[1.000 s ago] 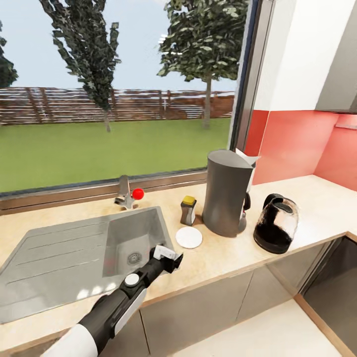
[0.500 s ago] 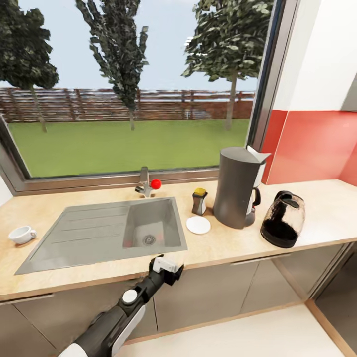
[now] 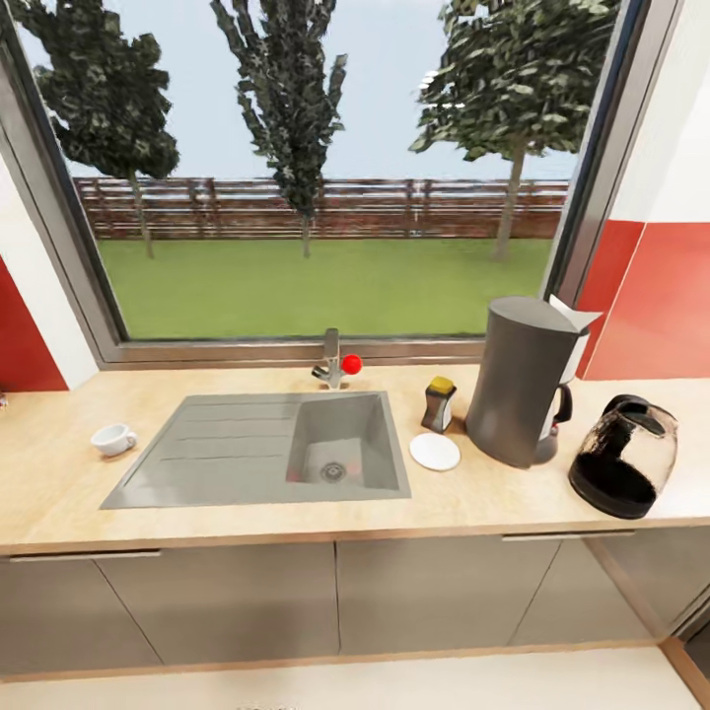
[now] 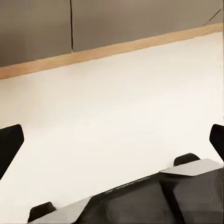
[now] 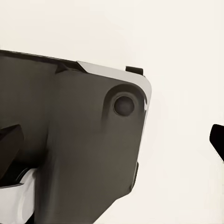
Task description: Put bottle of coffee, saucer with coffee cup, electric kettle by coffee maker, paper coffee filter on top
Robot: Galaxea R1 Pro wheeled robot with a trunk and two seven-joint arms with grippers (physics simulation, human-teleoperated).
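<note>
White coffee cup [image 3: 113, 439] is sitting well apart from both spread, empty grippers, left of the sink [image 3: 266, 449]; fetching it to the saucer [image 3: 435, 452] is pending, needing an approach.

The kitchen countertop [image 3: 237, 518] looks like pale, matt wood with a faint grain. Its inset sink [image 3: 197, 463] appears as dull grey brushed metal. The coffee maker [image 3: 518, 385] has a smooth, matt dark grey plastic shell. The electric kettle [image 3: 623, 470] is glossy clear glass. The saucer [image 3: 435, 452] and coffee cup [image 3: 113, 439] look smooth, white and ceramic.
</note>
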